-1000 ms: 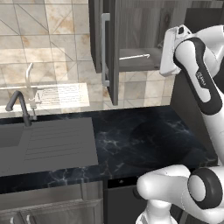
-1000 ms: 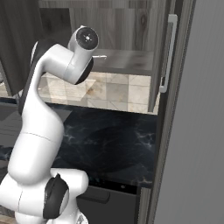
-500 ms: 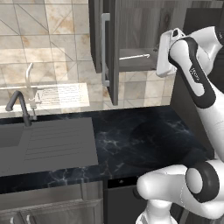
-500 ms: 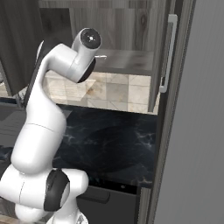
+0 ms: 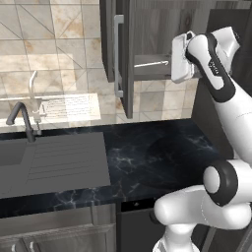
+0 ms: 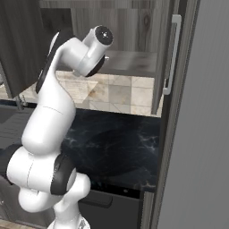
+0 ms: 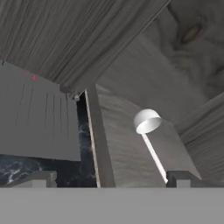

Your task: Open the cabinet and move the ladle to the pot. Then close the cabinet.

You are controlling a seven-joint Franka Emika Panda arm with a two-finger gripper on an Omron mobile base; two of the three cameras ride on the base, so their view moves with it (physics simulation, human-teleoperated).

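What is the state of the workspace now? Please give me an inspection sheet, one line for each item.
Surface: black marble counter, nothing standing on the part in view.
Job's things: cabinet doors open; ladle lies on its shelf; pot: nothing seen.
Clutter: nothing seen.
Grippers: gripper open, holding nothing, at the shelf's edge, near the ladle's handle.
Cables: nothing seen.
Surroundings: sink with dark faucet, tiled wall.

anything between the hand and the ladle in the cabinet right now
Nothing visible. Both cabinet doors are swung open, and the open hand faces the ladle, which lies on the bare shelf with its handle pointing toward the fingertips.
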